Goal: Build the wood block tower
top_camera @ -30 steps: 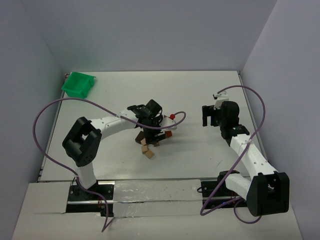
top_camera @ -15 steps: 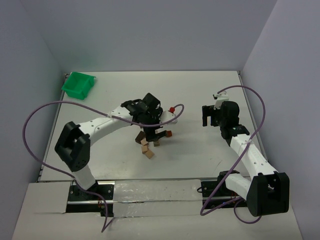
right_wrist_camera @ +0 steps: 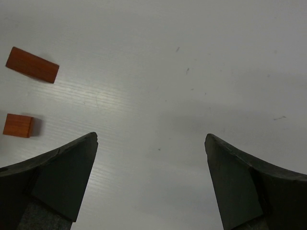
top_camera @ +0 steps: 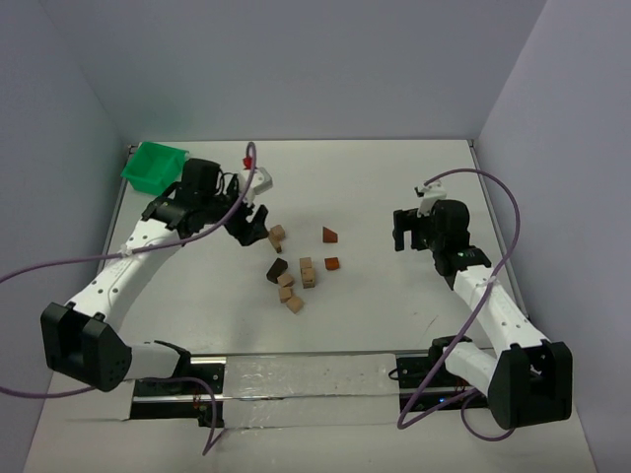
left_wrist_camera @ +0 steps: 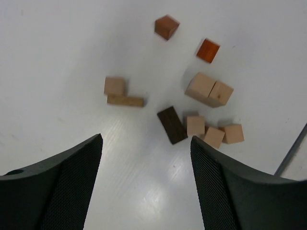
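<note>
Wooden blocks (top_camera: 307,273) in tan, reddish-brown and dark brown lie scattered loose near the middle of the white table (top_camera: 375,305), a few of them touching. The left gripper (top_camera: 251,225) hovers just beside them on their left, its fingers spread and holding nothing. The right gripper (top_camera: 404,229) hangs to their right, also spread wide and empty.

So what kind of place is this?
Probably a robot test booth: two white robot arms mounted on a white table, plain grey walls close around, and small tan and brown wooden blocks scattered.
</note>
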